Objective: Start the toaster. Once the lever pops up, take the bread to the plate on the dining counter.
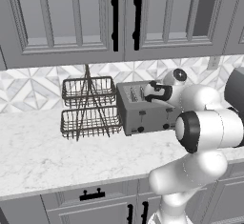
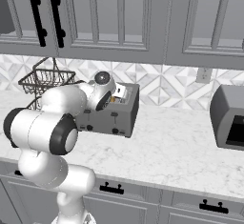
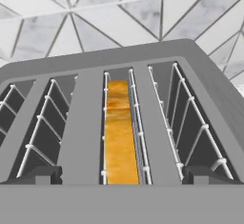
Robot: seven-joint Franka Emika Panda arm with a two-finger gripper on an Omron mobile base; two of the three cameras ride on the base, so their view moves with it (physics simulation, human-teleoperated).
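Above the toaster [image 3: 143,75], wide-open empty gripper [image 3: 122,175] hovers; bread [image 3: 118,132] half-hidden in slot.

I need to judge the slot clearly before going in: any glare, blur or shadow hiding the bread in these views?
Hand view: sharp, evenly lit, no glare; the bread shows bright orange in its slot, the neighbouring slots darker. Left base view: the toaster is crisp, its right part behind the arm. Right base view: clear, soft flat light, the arm covering the toaster's left.
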